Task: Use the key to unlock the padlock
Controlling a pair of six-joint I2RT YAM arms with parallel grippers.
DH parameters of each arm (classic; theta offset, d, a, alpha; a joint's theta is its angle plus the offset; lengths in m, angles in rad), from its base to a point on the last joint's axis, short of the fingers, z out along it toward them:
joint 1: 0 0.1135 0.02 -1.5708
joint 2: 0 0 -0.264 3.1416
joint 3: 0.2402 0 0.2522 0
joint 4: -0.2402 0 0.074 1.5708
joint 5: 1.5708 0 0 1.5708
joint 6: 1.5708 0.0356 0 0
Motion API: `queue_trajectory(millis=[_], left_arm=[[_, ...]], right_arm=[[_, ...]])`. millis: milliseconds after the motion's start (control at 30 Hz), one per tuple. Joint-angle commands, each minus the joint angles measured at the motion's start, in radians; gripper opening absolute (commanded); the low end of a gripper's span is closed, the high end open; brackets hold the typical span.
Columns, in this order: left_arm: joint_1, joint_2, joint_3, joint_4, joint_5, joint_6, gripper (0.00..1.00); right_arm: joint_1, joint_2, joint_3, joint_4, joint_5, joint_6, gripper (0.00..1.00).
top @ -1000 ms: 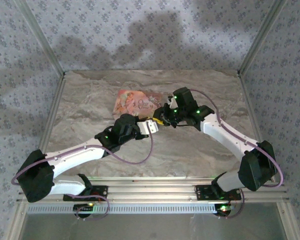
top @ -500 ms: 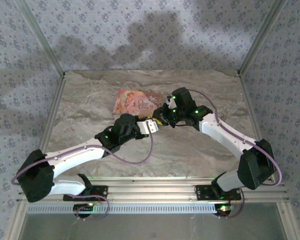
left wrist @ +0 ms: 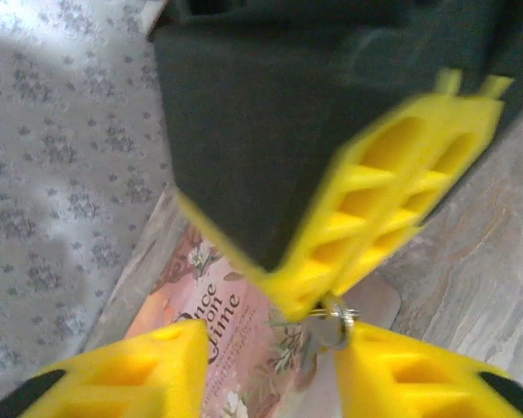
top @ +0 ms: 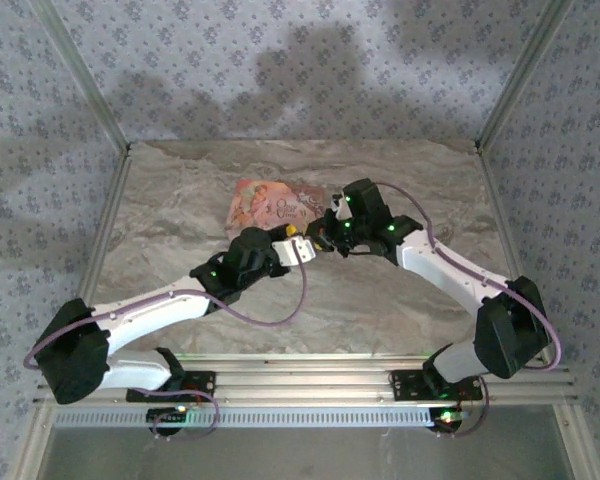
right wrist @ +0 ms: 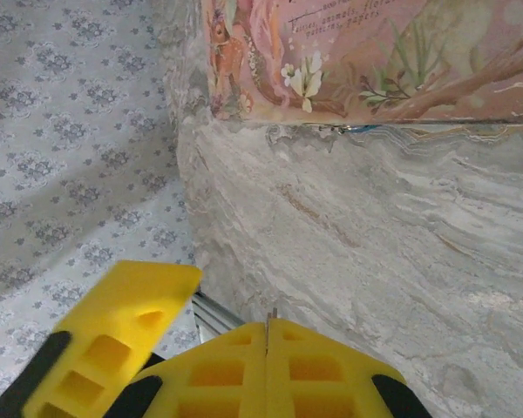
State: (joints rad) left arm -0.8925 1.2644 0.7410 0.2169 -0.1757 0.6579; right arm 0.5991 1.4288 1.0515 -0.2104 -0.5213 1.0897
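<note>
Padlock (right wrist: 349, 129), seemingly the teal glint, lies on the desk (right wrist: 375, 244) against the pink box (right wrist: 375, 52). Right gripper (right wrist: 266, 348) jaws pinch the key (left wrist: 331, 315); left gripper (left wrist: 279, 383) jaws gape. Next: bring key to keyhole, lock steadied.

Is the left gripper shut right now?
No: in the left wrist view the left gripper has its yellow fingers standing apart, with the pink floral box showing between them.

Soft even light, blotchy shadows on the back wall (top: 310, 60), and the left wrist view blurred.
</note>
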Motion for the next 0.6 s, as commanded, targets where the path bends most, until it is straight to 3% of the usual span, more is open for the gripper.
queue_trajectory(millis=[0,133,267,367,467,567], left_arm=[[-0.011,-0.037,0.016,0.004,-0.013,-0.051,0.53],[-0.003,-0.096,0.029,-0.079,-0.043,-0.166,0.60],[0.044,-0.194,0.053,-0.231,-0.030,-0.419,0.62],[0.126,-0.273,0.063,-0.313,0.025,-0.721,0.62],[0.249,-0.309,0.080,-0.350,0.175,-1.067,0.60],[0.336,-0.281,0.065,-0.275,0.351,-1.365,0.56]], right_arm=[[-0.011,-0.061,-0.049,0.101,0.022,-0.046,0.00],[-0.051,-0.129,-0.144,0.208,0.073,-0.070,0.00],[-0.084,-0.184,-0.222,0.300,0.130,-0.137,0.00],[-0.091,-0.202,-0.283,0.439,0.149,-0.182,0.00],[-0.088,-0.197,-0.311,0.547,0.154,-0.218,0.00],[-0.081,-0.183,-0.316,0.621,0.150,-0.251,0.00]])
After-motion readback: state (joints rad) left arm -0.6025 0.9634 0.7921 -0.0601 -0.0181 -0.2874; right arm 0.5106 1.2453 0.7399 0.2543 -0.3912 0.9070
